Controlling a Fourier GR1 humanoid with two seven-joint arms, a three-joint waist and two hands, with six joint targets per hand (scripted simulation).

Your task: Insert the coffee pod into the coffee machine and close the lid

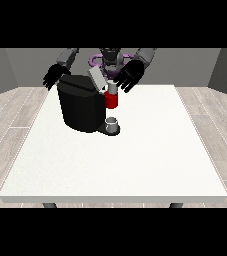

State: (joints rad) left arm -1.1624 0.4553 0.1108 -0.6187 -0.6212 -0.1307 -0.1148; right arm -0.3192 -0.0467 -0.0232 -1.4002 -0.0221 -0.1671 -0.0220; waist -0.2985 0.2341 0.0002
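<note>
A black coffee machine (81,107) stands on the white table (115,160) left of centre. Its grey lid (96,78) is tilted up at the top right. A red part of its head (112,100) sits over a small grey cup (113,123) on the drip base. The hand at the view's right (128,76) hovers just right of the lid, fingers spread and relaxed, above the red head. The hand at the view's left (55,76) hangs behind the machine's left top corner, fingers relaxed. A light grey coffee pod shows, sitting partly out of the top of the red part.
The table reaches wide in front of and right of the machine. A purple object (96,60) shows behind the robot's torso. Wooden floor surrounds the table.
</note>
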